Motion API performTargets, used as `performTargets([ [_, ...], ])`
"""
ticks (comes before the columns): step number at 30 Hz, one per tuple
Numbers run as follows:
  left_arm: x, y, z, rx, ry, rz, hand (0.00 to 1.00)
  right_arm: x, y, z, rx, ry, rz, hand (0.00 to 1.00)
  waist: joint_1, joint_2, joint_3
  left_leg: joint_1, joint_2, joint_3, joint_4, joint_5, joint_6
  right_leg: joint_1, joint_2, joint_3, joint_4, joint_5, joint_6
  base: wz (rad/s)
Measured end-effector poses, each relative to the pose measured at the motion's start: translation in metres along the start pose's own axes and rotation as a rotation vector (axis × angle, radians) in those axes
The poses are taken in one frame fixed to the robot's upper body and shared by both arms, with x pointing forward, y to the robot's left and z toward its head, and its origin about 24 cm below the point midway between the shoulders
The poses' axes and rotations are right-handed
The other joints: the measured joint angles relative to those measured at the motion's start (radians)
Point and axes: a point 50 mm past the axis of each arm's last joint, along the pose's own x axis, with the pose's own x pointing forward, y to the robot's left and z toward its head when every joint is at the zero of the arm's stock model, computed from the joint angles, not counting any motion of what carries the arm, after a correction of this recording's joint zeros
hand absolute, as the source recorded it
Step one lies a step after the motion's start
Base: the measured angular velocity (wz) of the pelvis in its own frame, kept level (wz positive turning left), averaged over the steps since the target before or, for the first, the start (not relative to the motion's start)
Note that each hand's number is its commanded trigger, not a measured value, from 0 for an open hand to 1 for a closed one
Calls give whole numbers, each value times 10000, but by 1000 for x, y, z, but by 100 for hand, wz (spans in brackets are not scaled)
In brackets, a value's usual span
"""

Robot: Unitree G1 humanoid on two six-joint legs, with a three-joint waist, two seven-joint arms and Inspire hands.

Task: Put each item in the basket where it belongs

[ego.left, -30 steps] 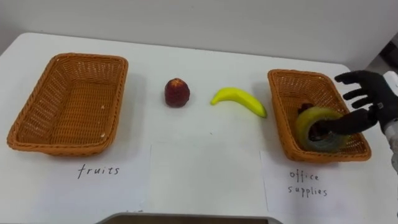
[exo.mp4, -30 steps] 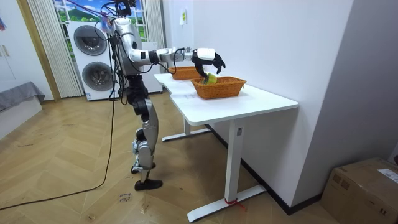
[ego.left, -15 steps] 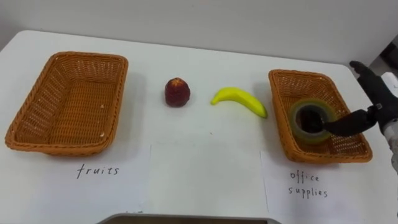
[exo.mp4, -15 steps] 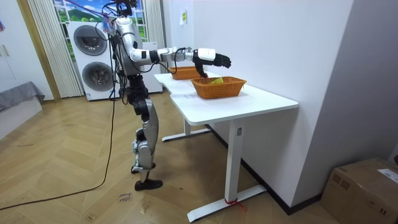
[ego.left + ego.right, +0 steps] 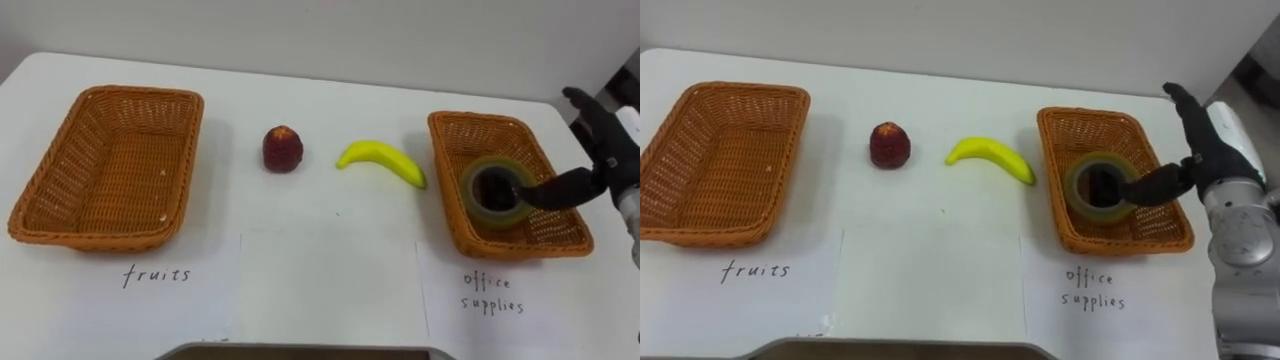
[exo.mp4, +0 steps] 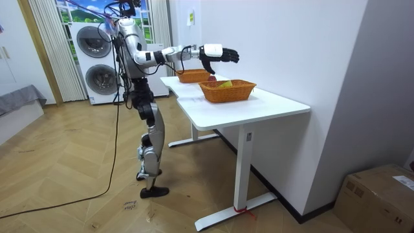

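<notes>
Near the bench's (image 5: 330,250) left edge sits a wicker basket (image 5: 190,140). A red apple (image 5: 282,148) and a banana (image 5: 381,162) lie apart from each other across the bench's middle. Toward the right edge, a second basket (image 5: 447,195) holds a roll of tape (image 5: 469,193) lying flat. The right hand (image 5: 608,152) hovers over that basket's right side, fingers spread and holding nothing. Its thumb reaches over the roll's right rim, and whether they touch cannot be told.

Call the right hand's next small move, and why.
Probably lift the right hand up and clear of the basket: the tape roll already lies in the office supplies basket, the hand is open, and the banana is the nearer fruit left on the table.
</notes>
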Motion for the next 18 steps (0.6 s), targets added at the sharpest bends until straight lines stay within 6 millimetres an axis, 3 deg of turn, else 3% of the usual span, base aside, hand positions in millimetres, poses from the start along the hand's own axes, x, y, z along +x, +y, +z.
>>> performTargets([
  [18,0,1,4,413,-201,-1,0,9,-19,45,786,-1761,-974,0,778,38,8,-35,-2,-17,-46,1,0,-47,12,-10,-5,0,1,0],
])
